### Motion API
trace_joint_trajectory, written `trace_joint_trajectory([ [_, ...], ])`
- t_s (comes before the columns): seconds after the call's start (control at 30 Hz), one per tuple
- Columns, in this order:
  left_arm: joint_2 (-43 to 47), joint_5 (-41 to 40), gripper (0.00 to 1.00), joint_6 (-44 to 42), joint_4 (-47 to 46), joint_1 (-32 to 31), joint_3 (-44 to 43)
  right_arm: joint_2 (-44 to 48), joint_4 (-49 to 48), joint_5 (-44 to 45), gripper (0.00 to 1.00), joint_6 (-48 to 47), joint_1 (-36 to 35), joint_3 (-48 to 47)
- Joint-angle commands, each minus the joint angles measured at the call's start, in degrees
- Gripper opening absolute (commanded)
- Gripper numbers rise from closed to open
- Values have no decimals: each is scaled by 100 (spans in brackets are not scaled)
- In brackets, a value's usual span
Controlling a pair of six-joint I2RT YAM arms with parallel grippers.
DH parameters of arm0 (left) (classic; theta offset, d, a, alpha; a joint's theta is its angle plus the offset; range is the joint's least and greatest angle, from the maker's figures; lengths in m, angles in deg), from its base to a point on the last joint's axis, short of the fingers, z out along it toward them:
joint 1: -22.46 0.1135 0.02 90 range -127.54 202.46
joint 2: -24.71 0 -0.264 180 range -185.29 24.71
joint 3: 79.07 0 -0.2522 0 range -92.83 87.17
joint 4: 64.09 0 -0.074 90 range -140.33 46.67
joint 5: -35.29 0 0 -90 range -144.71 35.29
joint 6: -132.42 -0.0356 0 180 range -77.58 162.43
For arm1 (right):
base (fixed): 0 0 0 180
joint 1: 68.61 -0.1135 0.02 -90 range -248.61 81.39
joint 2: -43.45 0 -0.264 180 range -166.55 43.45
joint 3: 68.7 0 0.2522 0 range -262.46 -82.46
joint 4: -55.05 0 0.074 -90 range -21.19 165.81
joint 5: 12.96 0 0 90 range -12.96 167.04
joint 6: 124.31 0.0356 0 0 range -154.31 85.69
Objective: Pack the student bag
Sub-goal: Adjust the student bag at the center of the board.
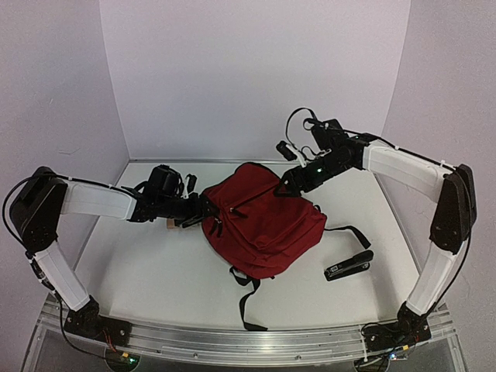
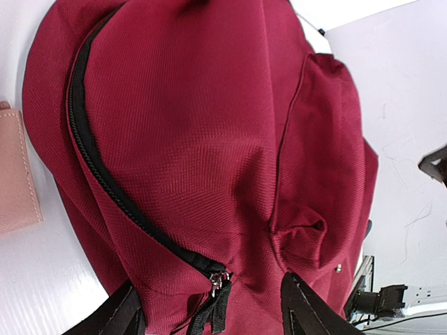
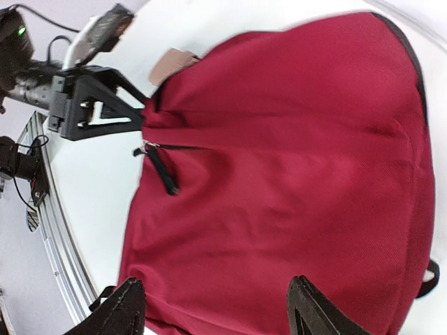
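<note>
walls (image 1: 256, 70): plain pale lilac | table (image 1: 155, 271): white top | front rail (image 1: 232, 342): bare metal

We can read no text, label, brand or number on the bag (image 1: 263, 221) or on anything else in view.

Dark red student bag (image 1: 263, 225) lying flat
</note>
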State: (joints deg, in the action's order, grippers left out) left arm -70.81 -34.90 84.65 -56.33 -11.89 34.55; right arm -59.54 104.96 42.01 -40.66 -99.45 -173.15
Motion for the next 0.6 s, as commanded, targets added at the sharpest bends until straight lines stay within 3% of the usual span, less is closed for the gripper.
trace_joint_trajectory([
  [0.0, 300, -44, 64, 66, -261, -25, -5, -204, -100, 325, 68, -217, -330, -392],
  [0.17, 141, 50, 59, 168, -337, -29, -9, -469, -127, 831, 59, -316, -912, -580],
  [0.57, 79, 116, 56, 189, -351, -28, -37, -1558, -213, 2030, 55, -393, -1865, -1328],
])
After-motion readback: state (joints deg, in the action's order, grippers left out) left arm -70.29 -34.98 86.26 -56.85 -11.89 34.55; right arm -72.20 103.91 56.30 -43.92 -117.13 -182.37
